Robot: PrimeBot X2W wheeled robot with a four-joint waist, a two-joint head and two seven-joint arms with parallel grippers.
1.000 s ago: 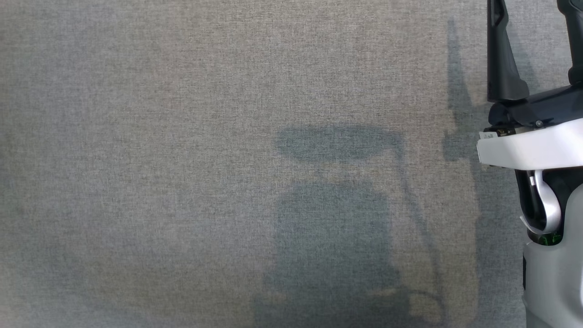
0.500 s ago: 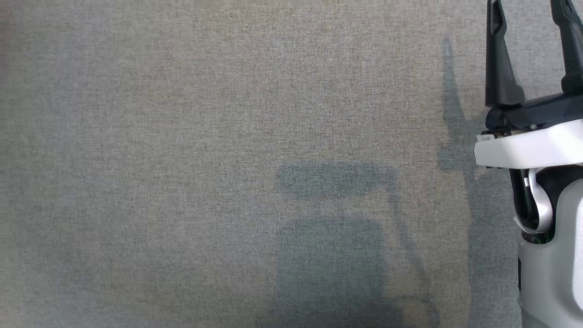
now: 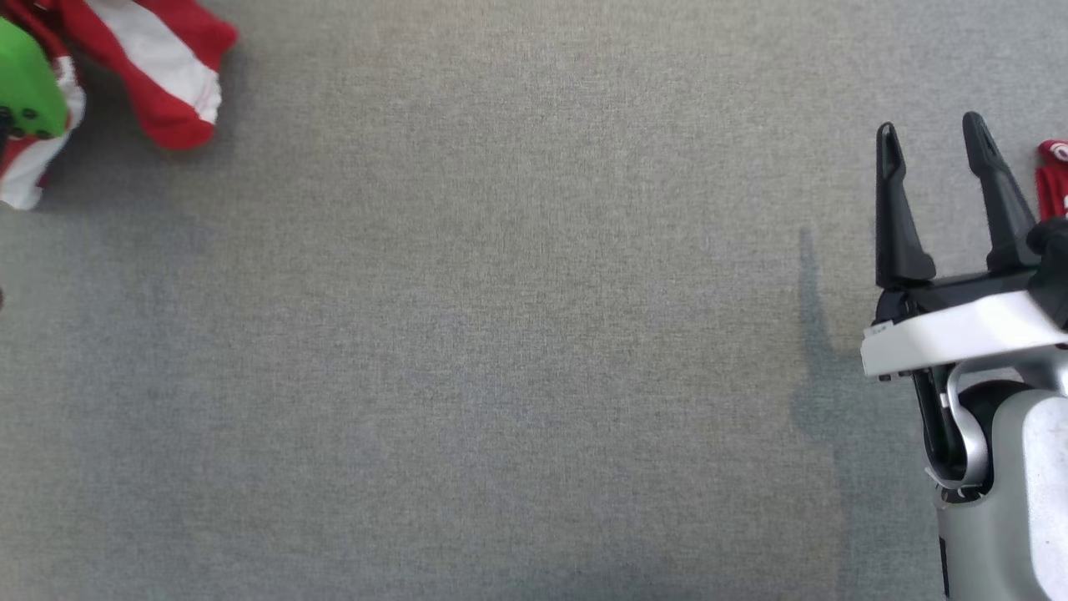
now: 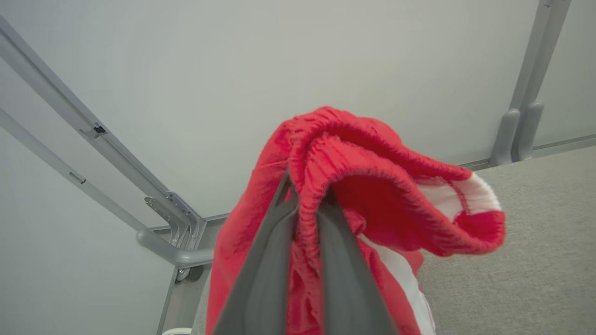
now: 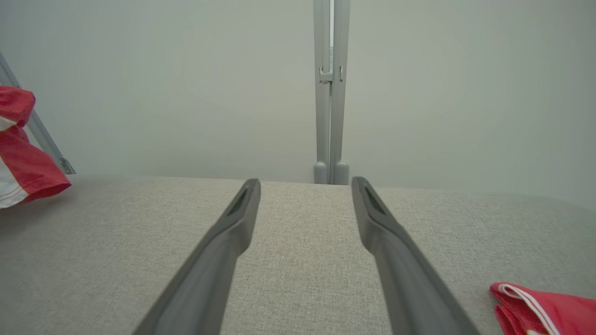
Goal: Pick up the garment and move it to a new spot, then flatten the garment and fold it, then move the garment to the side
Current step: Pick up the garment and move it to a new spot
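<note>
In the head view the garment [image 3: 158, 75], red with white stripes, hangs bunched at the upper left corner over the grey surface [image 3: 501, 351], with a green shape [image 3: 29, 88] beside it that I cannot identify. At the right edge my right gripper [image 3: 931, 125] hovers with its fingers spread wide and nothing between them, and just beyond it lies a second red piece [image 3: 1053, 179], well apart from the garment. In the left wrist view the left gripper [image 4: 307, 186] has its fingers pinched narrow on the garment's [image 4: 382, 186] ribbed, gathered hem, and the cloth drapes down both sides of them, with a white band showing toward the right. I judge it to be soft, light and limp. It should sag and twist rather than keep any shape, so one pinch will carry it but will not spread it. For flattening I would want a second hold along the same hem, away from the first. The elastic edge looks thick enough not to slip. In the right wrist view the right gripper [image 5: 305, 184] points across the bare surface [image 5: 302, 279] toward a grey post [image 5: 329, 93], fingers far apart. The garment [image 5: 23, 172] shows at the left edge, and the folded red piece [image 5: 545, 307] lies at the lower right.
</note>
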